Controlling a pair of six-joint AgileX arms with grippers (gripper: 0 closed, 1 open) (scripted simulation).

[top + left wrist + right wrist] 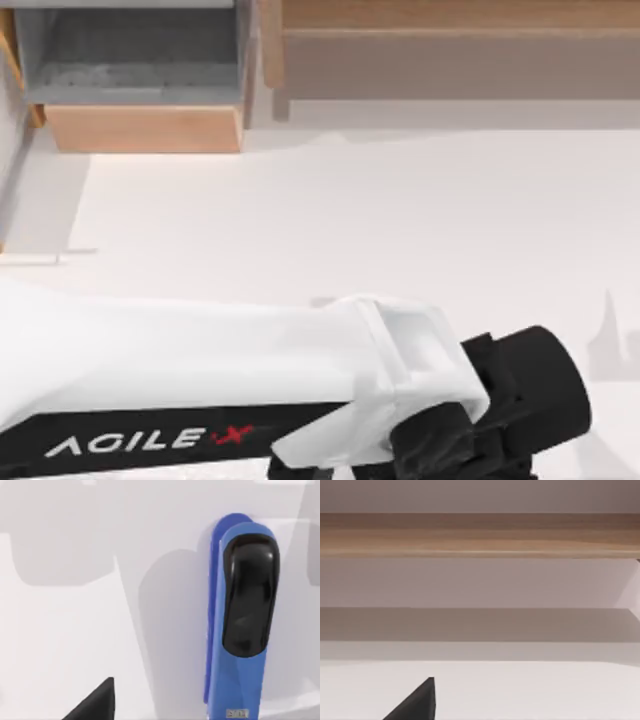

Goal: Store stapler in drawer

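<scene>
Hovering over the stapler [243, 615] on the white surface [330, 220], the left tool [500, 420] looks poised to grasp — grip state indiscernible — with the drawer [140, 128] open well beyond it.

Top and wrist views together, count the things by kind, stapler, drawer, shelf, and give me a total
Stapler: 1
Drawer: 1
Shelf: 1
Total: 3

Drawer [140, 75] pulled open, bare table [350, 220] before it
</scene>
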